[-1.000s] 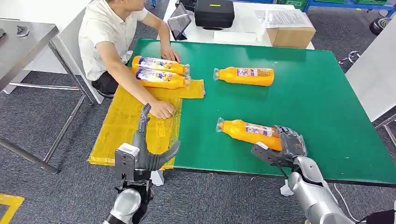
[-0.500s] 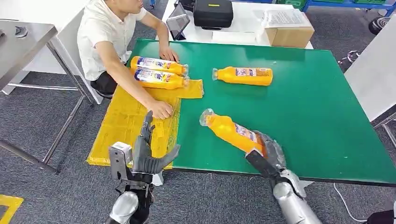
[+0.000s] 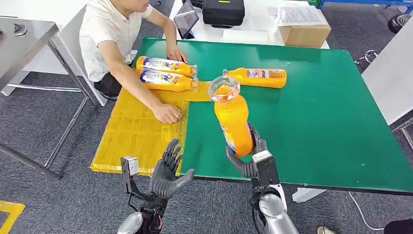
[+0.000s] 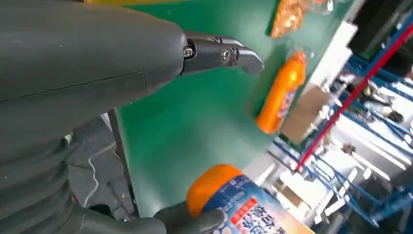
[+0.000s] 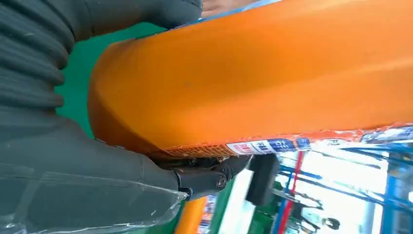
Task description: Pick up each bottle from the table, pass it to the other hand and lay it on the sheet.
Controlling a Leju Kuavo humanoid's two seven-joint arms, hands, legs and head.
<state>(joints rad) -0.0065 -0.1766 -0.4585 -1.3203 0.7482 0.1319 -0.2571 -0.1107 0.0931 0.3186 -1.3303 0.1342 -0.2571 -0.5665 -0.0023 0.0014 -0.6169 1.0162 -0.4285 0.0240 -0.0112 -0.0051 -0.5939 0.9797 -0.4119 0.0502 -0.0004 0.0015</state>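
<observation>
Now: right hand [image 3: 253, 158] grips orange bottle [image 3: 233, 122], label unreadable | left hand [image 3: 168, 171] spread, empty

- A smooth orange plastic bottle [image 5: 253, 83] with a printed label strip is gripped by the grey ribbed right hand [image 5: 73, 161].
- Green table surface [image 5: 80, 63] is seen behind.

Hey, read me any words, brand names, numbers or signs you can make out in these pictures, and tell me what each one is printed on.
No text here can be read with confidence.
Held bottle in the right hand: red and blue label characters, too blurred to read.
Two bottles on the sheet: large blue label letters, too small to read.
Bottle on the table: label print too small.
Paper on the cardboard box: printed lines, illegible.
</observation>
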